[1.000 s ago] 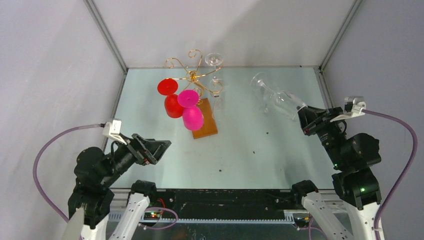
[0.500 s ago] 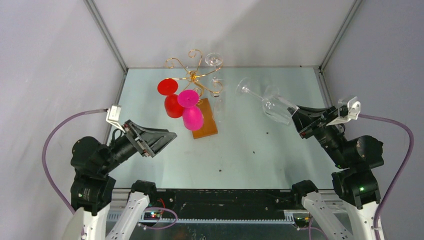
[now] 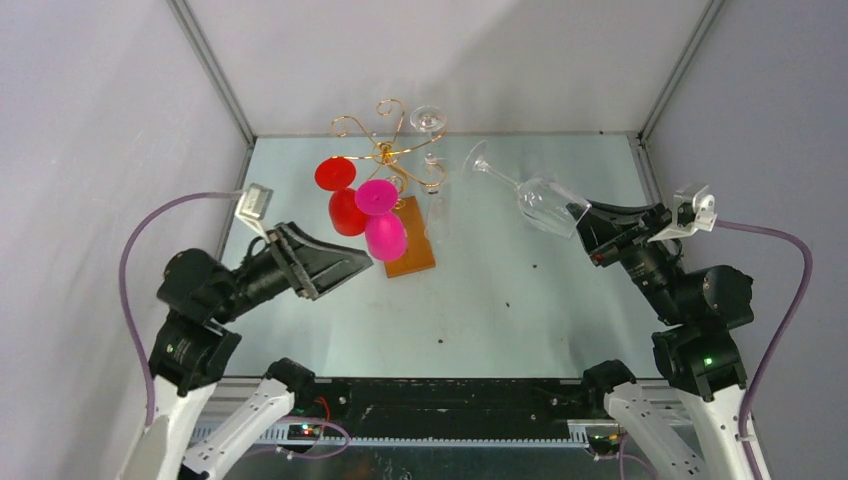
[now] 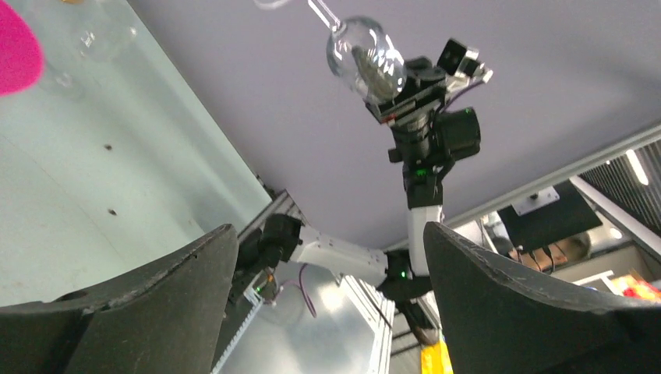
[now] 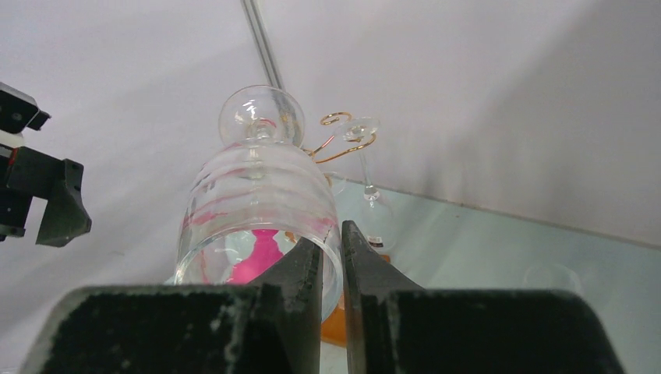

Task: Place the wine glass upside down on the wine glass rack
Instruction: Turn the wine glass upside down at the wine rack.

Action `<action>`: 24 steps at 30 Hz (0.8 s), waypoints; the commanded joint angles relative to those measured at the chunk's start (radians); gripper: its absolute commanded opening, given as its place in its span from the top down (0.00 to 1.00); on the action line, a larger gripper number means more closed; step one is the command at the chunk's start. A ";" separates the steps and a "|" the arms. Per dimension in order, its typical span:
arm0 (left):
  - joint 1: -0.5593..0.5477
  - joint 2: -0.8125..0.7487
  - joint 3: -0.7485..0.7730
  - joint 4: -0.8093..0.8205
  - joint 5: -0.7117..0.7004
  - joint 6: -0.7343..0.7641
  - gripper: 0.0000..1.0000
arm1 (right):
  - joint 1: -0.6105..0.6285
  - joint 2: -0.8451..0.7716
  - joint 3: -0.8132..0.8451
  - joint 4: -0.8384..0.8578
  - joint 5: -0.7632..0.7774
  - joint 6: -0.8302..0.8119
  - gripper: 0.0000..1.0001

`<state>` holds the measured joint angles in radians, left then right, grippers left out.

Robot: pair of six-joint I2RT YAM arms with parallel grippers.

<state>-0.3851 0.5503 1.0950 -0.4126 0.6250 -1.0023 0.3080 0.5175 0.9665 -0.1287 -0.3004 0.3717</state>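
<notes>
red glass [image 3: 347,211] inverted | magenta glass [image 3: 385,236] inverted, beside it | table [image 3: 500,330] pale green

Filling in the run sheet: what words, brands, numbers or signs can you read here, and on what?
No readable text in any view.
The wine glass, the wine glass rack and its wooden base show no marks.
Colourful items beyond the cell, in the left wrist view, are too blurred to read.

Wine glass [image 3: 535,198] nearer the rack [image 3: 411,255]
</notes>
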 commanded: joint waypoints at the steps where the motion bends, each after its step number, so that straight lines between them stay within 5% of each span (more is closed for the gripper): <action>1: -0.179 0.090 0.034 0.020 -0.190 0.037 0.06 | 0.065 0.054 0.073 0.069 0.113 -0.067 1.00; 6: -0.331 0.159 0.040 0.033 -0.307 0.042 0.07 | 0.217 0.122 0.141 -0.008 0.412 -0.176 1.00; 11: -0.401 0.207 0.041 0.093 -0.372 0.007 0.08 | 0.545 0.188 0.144 0.095 0.795 -0.432 1.00; 17: -0.429 0.242 0.064 0.156 -0.414 -0.013 0.15 | 0.938 0.305 0.104 0.615 1.203 -0.978 1.00; 22: -0.431 0.240 0.066 0.204 -0.464 -0.041 0.17 | 1.132 0.446 0.053 1.205 1.260 -1.440 1.00; 24: -0.430 0.237 0.053 0.256 -0.479 -0.070 0.17 | 1.167 0.481 0.054 1.304 1.261 -1.471 1.00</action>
<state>-0.8093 0.7982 1.1213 -0.2794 0.2092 -1.0218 1.4025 0.9493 1.0138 0.6529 0.8597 -0.7742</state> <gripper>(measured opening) 0.832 0.126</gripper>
